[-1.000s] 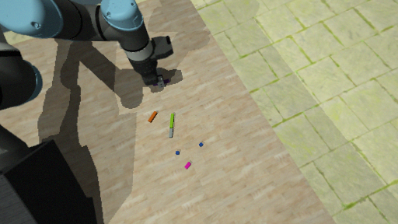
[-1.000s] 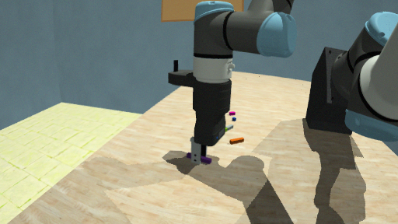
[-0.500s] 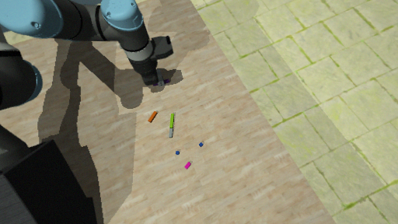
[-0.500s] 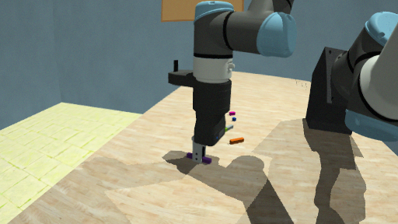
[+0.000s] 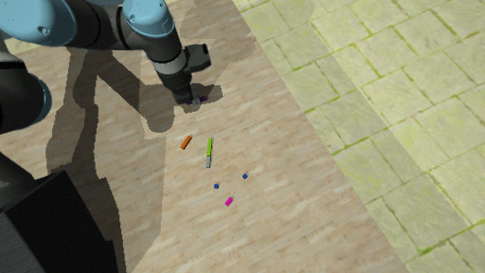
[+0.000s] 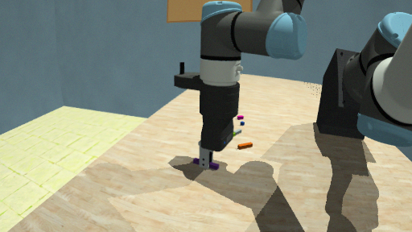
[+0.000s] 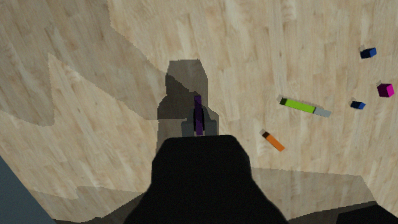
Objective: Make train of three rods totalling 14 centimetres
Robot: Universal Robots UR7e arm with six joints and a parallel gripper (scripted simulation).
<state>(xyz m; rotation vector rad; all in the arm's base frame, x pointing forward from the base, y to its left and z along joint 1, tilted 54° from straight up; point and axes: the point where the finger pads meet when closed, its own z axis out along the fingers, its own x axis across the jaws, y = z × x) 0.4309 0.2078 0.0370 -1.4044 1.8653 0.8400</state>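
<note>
Going left to right in the top view, the tool (image 5: 195, 100) stands low over the wooden desk (image 5: 142, 213), its fingers pinching the purple rod (image 6: 214, 165) across its middle. In the exterior view the rod's two ends stick out on either side of the fingers, and it seems to lie on or just above the desk, though the shadow there makes this hard to judge. Well apart from it lies the orange rod (image 5: 186, 141), alone and tilted. Near it, the lime rod (image 5: 209, 146) lies end to end with the grey rod (image 5: 207, 162) in one line. Further on sit two blue rods (image 5: 216, 186) (image 5: 244, 175) and the magenta rod (image 5: 228, 201), each separate.
</note>
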